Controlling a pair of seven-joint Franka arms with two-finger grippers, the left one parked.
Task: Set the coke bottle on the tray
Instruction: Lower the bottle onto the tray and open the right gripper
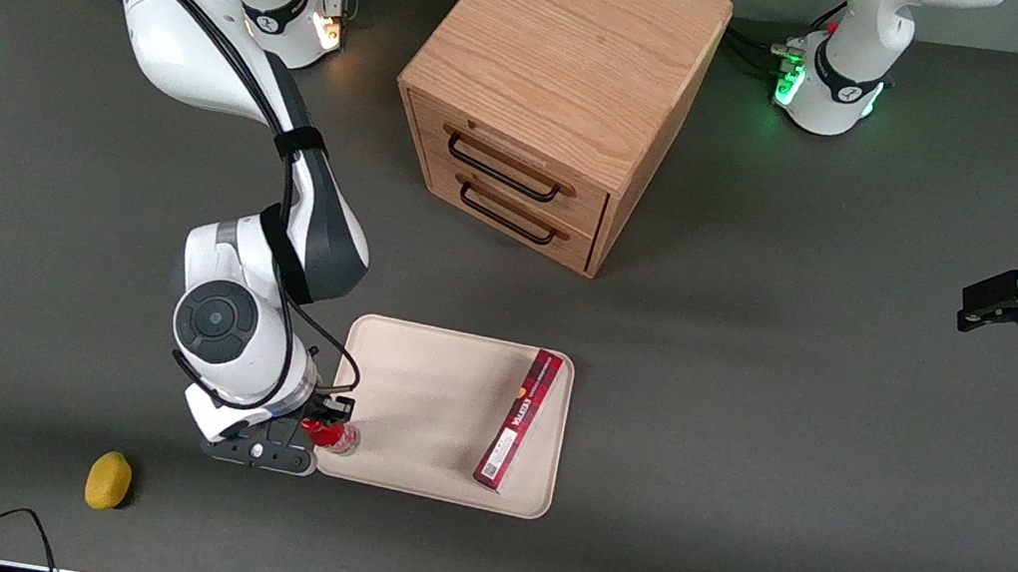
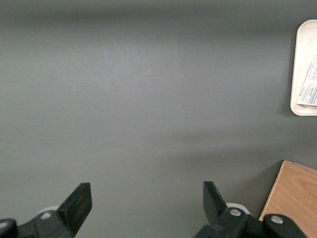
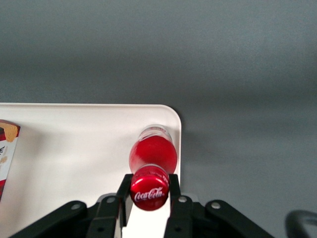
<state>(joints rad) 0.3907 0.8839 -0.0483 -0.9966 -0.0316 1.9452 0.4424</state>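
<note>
The coke bottle (image 1: pixel 337 438) is small and red with a clear base. It is upright over the corner of the cream tray (image 1: pixel 433 386) that lies nearest the front camera, at the working arm's end. My right gripper (image 1: pixel 318 430) is above it, and its fingers (image 3: pixel 125 191) press both sides of the red cap. In the right wrist view the bottle (image 3: pixel 152 154) is just inside the tray's rim (image 3: pixel 177 129), with the gripper (image 3: pixel 150 189) shut on its cap. I cannot tell whether its base touches the tray.
A long dark-red box (image 1: pixel 519 419) lies on the tray at the edge toward the parked arm. A wooden two-drawer cabinet (image 1: pixel 558 92) stands farther from the front camera. A yellow lemon (image 1: pixel 108 479) lies on the table nearer the camera than the gripper. The tray's edge (image 2: pixel 300 64) shows in the left wrist view.
</note>
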